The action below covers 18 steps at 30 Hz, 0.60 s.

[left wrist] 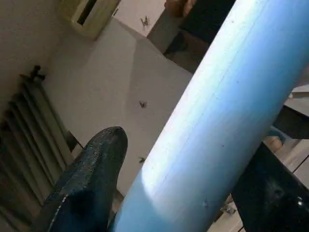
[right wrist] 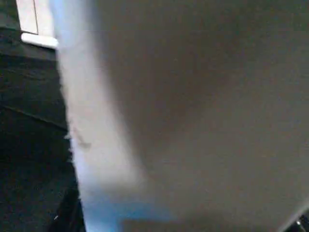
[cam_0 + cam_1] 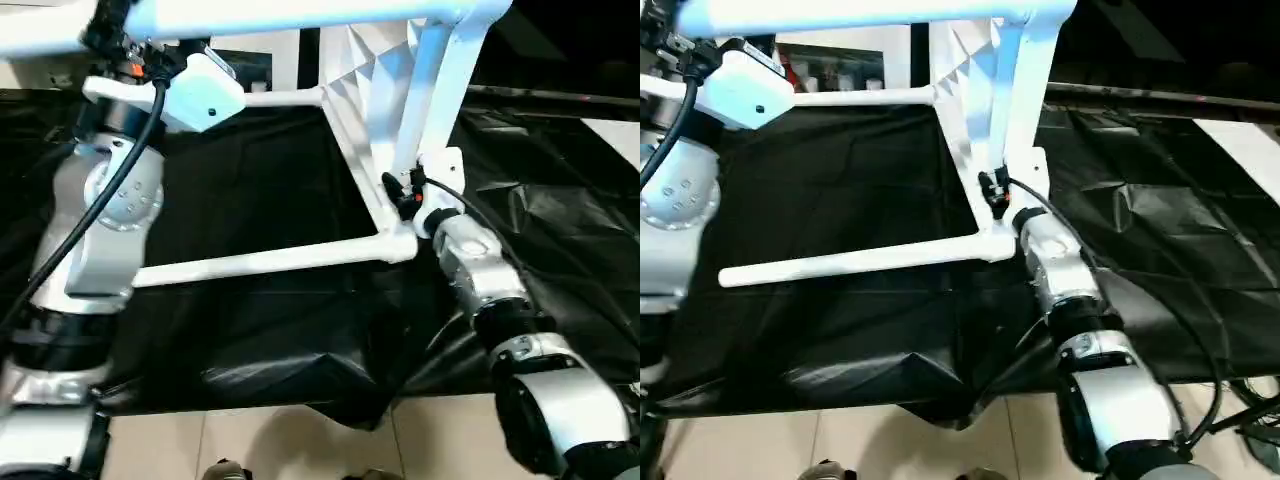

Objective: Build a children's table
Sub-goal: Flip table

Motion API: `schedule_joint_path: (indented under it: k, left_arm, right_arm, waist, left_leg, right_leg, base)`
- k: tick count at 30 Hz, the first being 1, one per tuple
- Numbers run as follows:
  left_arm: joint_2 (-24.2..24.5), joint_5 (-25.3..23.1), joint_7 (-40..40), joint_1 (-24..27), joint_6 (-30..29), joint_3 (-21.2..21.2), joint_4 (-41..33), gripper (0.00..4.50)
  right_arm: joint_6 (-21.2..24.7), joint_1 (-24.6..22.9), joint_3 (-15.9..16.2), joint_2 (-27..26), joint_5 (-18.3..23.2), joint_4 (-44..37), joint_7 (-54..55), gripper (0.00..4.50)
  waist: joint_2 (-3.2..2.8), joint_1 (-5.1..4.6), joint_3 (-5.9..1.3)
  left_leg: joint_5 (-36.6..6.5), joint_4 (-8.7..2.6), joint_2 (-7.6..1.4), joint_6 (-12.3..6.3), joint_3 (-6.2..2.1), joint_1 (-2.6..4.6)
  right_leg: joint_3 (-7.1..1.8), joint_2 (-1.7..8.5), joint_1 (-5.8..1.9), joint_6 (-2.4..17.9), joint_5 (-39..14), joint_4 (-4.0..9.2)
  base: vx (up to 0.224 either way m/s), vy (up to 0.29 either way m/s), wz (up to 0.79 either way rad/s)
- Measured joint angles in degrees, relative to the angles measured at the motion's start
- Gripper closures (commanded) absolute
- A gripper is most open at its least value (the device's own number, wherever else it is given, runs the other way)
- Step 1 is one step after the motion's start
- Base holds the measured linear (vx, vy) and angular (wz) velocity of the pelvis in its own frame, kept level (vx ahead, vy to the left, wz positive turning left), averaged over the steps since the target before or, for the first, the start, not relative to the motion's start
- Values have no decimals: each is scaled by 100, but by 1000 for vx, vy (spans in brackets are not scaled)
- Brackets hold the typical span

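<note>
Standing tipped on the black-draped bench [image 3: 560, 250], the white plastic ribbed tabletop [image 3: 375, 90] is steadied; a white tapered tube leg [image 1: 217, 125] lies between the left pincer [image 1: 178, 179] fingers, grip unconfirmed; right pincer's state cannot be told. Seating this leg appears done.

Tabletop [image 3: 350, 110] cropped above, right wrist view blurred —

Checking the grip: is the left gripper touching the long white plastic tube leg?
Cannot tell. In the left wrist view the leg lies between the left gripper's black fingers, but no contact shows.
</note>
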<state>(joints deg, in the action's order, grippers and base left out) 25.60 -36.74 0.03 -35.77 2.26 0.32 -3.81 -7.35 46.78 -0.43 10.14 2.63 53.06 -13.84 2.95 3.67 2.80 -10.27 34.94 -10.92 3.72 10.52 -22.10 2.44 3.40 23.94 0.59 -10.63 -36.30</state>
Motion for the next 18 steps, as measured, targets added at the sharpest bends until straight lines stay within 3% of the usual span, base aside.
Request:
schedule_joint_path:
  k: [5, 10, 12, 15, 18]
  left_arm:
    - [-198, 455, -39, 28, -138, 297, -21, 151]
    - [-622, 1389, -80, -40, -534, 929, -110, 153]
    - [-791, 1746, -98, -38, -726, 1116, -170, 154]
    - [-1000, 2193, -186, 63, -1090, 1348, -151, 164]
    - [-1096, 2416, -284, 162, -1303, 1385, -166, 179]
  right_arm:
    - [0, 271, 91, 384, -65, -216, -188, 250]
    - [215, 816, 269, 1312, -266, -1149, -874, 250]
    - [292, 1089, 318, 1689, -434, -1486, -1119, 250]
    - [418, 1322, 352, 2057, -681, -1998, -1467, 250]
    - [761, 1393, 466, 2314, -736, -2329, -1679, 252]
  waist:
    - [-98, 102, 15]
    - [-115, 202, 12]
    - [-83, 227, 13]
    - [108, 218, -40]
    - [160, 206, -61]
  left_leg:
    - [15, -6, 0, -19, 18, -6]
    - [28, 0, -2, -38, 80, 0]
    - [28, 2, -3, -40, 86, 14]
    - [27, 10, -22, -38, 71, 24]
    - [25, 51, -19, -42, 60, 22]
  right_leg:
    - [-4, 4, 26, 2, -5, -27]
    - [-15, 36, 36, -18, -21, -65]
    - [-11, 42, 15, -30, -30, -70]
    - [-7, 20, -6, -65, -57, -67]
    - [-21, 17, -44, -68, -58, -55]
  base:
    - [0, 0, 0]
    - [0, 0, 0]
    - [0, 0, 0]
    - [0, 0, 0]
    - [0, 0, 0]
